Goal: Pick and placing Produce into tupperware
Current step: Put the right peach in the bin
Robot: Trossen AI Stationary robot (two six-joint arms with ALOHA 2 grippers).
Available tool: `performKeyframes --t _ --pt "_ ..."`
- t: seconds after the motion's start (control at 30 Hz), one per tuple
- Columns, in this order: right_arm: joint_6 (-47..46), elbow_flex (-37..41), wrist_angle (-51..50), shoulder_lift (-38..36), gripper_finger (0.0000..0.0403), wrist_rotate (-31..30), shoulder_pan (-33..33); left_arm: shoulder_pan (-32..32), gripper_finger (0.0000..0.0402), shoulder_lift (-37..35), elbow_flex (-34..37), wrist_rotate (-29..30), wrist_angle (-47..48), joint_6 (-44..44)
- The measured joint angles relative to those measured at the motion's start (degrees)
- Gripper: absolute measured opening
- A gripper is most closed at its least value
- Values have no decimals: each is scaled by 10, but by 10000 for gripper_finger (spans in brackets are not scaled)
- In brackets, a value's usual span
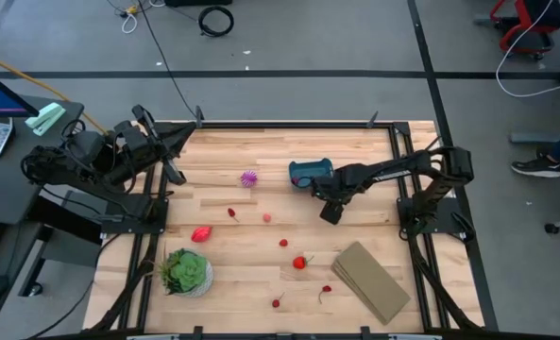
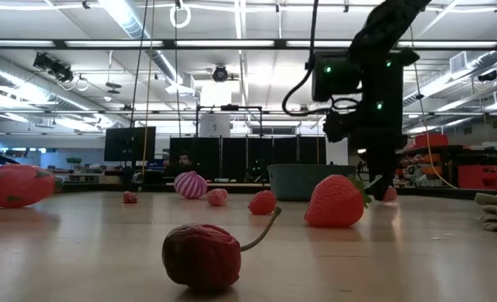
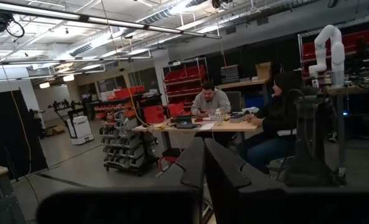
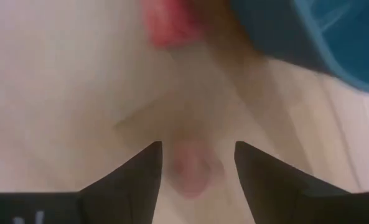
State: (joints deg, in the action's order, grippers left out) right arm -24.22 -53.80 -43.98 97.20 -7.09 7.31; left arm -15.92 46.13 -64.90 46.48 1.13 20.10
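Observation:
The teal tupperware (image 1: 310, 173) sits right of the table's middle, toward the far side. My right gripper (image 1: 330, 213) stands just near of it, low over the wood and pointing down. In the right wrist view it (image 4: 198, 144) is open, and a small pink produce piece (image 4: 193, 167) lies on the table between its fingers with a gap on each side. A blurred red piece (image 4: 165, 25) lies by the tub's wall (image 4: 321, 43). Other produce is scattered: a purple spiky one (image 1: 249, 178), a red one (image 1: 201, 233), a strawberry (image 1: 301, 262). My left gripper (image 1: 177, 174) is shut and waits at the far left edge.
A green plant in a white pot (image 1: 185, 272) stands near the left near corner and a flat tan block (image 1: 371, 280) lies at the right near side. Cherries (image 1: 325, 291) lie near the near edge. People sit at a desk (image 3: 212, 102) in the room beyond.

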Motion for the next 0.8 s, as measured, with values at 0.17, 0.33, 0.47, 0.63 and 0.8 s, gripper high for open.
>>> performKeyframes --t 0.17,0.33,0.47,0.63,0.8 --pt "0 -1 5 16 209 4 25 0 13 0 0 0 0 0" --pt "-1 -2 3 22 193 38 41 0 21 0 0 0 0 0" --pt "15 1 -9 3 181 33 42 0 22 0 0 0 0 0" --pt "49 1 -29 -12 189 -10 50 0 13 0 0 0 0 0" --pt "45 1 -63 -12 207 -11 67 0 11 0 0 0 0 0"
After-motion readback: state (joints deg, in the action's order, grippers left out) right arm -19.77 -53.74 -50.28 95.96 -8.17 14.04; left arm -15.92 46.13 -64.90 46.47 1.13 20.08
